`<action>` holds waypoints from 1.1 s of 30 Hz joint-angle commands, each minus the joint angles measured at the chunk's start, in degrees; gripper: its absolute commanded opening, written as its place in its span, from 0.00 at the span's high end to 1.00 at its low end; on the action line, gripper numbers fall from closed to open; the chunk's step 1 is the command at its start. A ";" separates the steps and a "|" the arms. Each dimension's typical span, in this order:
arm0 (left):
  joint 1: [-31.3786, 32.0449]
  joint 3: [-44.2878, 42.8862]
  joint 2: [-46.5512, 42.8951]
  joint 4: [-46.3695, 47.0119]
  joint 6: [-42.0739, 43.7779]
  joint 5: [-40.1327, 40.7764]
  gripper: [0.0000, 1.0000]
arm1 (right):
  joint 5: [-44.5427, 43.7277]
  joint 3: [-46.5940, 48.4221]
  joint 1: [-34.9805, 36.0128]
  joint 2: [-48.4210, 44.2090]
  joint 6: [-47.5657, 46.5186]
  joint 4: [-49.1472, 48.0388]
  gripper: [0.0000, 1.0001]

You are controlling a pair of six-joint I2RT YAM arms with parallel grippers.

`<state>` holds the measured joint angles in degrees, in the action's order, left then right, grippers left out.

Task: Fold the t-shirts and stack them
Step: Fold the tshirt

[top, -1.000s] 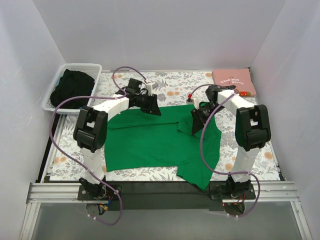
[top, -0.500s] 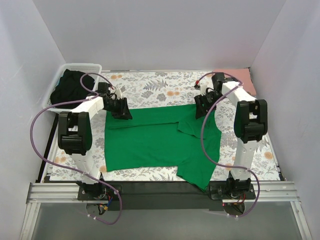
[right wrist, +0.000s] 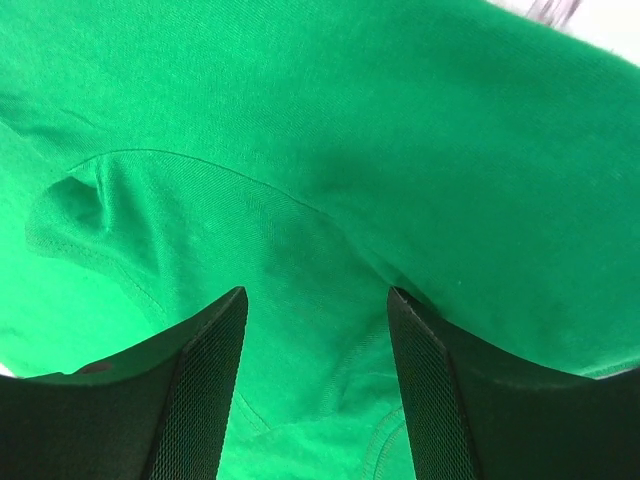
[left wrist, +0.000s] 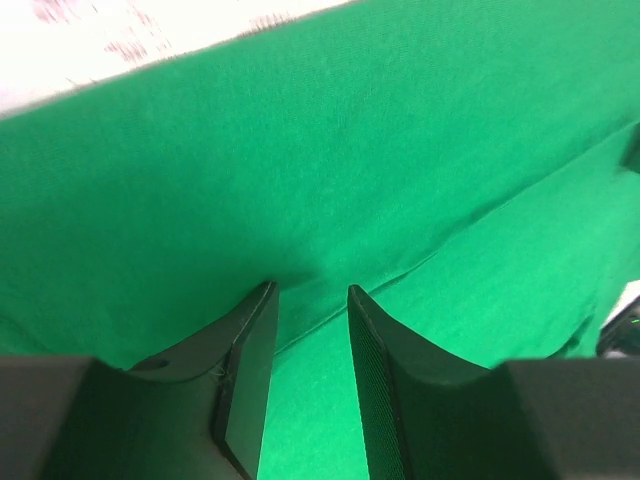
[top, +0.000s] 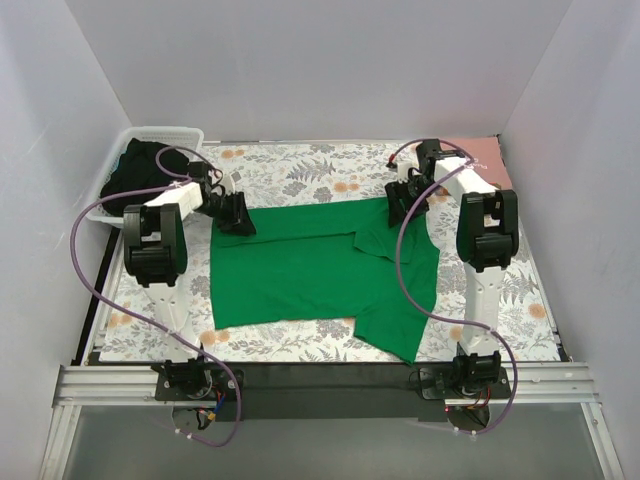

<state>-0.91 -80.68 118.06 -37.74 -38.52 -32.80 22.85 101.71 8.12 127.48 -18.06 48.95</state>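
The bright green t-shirt point(top: 300, 275) lies spread on the floral table cloth, with one sleeve folded in at the right and a flap reaching toward the near edge. My left gripper point(top: 238, 215) is at its far left corner, with the jaws a narrow gap apart over green cloth point(left wrist: 420, 150). My right gripper point(top: 398, 208) is at the far right corner, with the jaws wide apart over the cloth point(right wrist: 300, 130). Cloth lies against both sets of fingertips. The pale pink t-shirt point(top: 487, 152) lies at the far right corner, mostly hidden behind my right arm.
A white slatted basket point(top: 150, 134) at the far left holds a dark garment point(top: 140, 172). The floral table cloth point(top: 300, 170) shows bare between the shirt and the back wall. White walls close in three sides.
The left gripper moved outward and the right one toward the back, to the shirt's far corners. The green shirt shifted toward the back and its far edge now lies straighter. The pink shirt is more hidden.
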 commanded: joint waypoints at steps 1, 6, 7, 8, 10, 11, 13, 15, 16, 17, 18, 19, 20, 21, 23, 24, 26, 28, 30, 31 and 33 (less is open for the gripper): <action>-2.26 -4.47 6.12 2.14 3.01 4.14 0.66 | -0.80 4.10 -0.03 5.48 1.62 -3.68 0.33; -2.61 -14.21 10.00 -0.31 4.07 0.73 0.66 | 2.63 11.31 0.05 7.08 2.25 -3.42 0.30; -2.61 -15.45 9.56 -1.02 4.33 -0.59 0.66 | 2.90 11.93 -0.12 5.43 1.90 -3.33 0.27; -2.61 -16.34 8.95 -2.42 4.33 -1.82 0.66 | 3.25 12.54 -0.12 4.19 0.59 -3.07 0.24; -2.70 -18.97 7.37 -4.35 4.07 -5.67 0.65 | 5.61 12.55 -0.12 -0.97 -1.17 -2.37 0.15; -2.70 -19.77 5.27 -5.84 4.42 -7.27 0.64 | 6.50 12.55 -0.03 -3.01 -2.14 -1.15 0.12; -2.70 -19.95 2.10 -8.84 4.60 -11.65 0.57 | 8.86 11.41 -0.03 -9.05 -5.74 0.70 0.07; -2.96 -17.50 -4.99 -8.76 5.55 -14.21 0.54 | 9.23 9.48 0.14 -13.03 -10.03 3.34 0.07; -3.05 -14.01 -7.99 -8.41 5.91 -14.75 0.51 | 9.32 7.03 0.14 -16.70 -11.54 4.30 0.07; -3.14 -11.97 -10.63 -7.97 6.26 -15.19 0.50 | 9.14 5.18 0.23 -18.30 -13.38 6.40 0.09; -3.31 -9.78 -16.05 -7.27 7.49 -15.02 0.50 | 8.88 3.34 0.32 -19.97 -14.97 7.47 0.10; -3.49 -4.88 -18.54 -7.35 8.63 -14.84 0.50 | 7.92 -0.51 0.40 -22.86 -18.20 8.61 0.13; -3.57 -2.57 -21.00 -7.44 9.77 -15.36 0.49 | 7.30 -2.38 0.58 -24.28 -19.54 10.79 0.13; -4.18 0.24 -23.90 -7.79 11.17 -15.89 0.49 | 7.03 -4.31 0.84 -25.60 -20.77 11.95 0.13; -4.36 6.73 -30.24 -9.19 16.35 -16.25 0.49 | 5.63 -10.79 1.81 -29.64 -23.76 13.80 0.16; -4.63 8.42 -32.00 -10.76 17.68 -15.72 0.49 | 4.93 -13.79 2.33 -31.22 -24.55 13.89 0.18; -5.07 12.98 -36.31 -12.09 21.55 -15.37 0.49 | 1.42 -22.37 5.67 -36.06 -26.22 13.46 0.21; -5.42 15.28 -38.59 -14.46 23.48 -14.93 0.50 | -0.95 -27.33 9.43 -40.44 -25.88 12.58 0.25; -5.68 18.18 -41.41 -15.78 25.25 -14.14 0.51 | -2.54 -34.17 11.82 -43.01 -23.69 9.60 0.27; -5.68 18.98 -42.20 -16.22 25.77 -13.79 0.51 | -4.64 -36.21 13.92 -45.02 -23.16 7.41 0.27; -6.03 20.82 -43.61 -17.81 27.18 -13.26 0.51 | -6.41 -40.25 15.52 -46.26 -22.19 5.99 0.28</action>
<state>-6.24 -62.02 77.52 -51.46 -16.29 -46.72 21.08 64.79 21.63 86.17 -40.64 58.11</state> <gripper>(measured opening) 0.491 0.724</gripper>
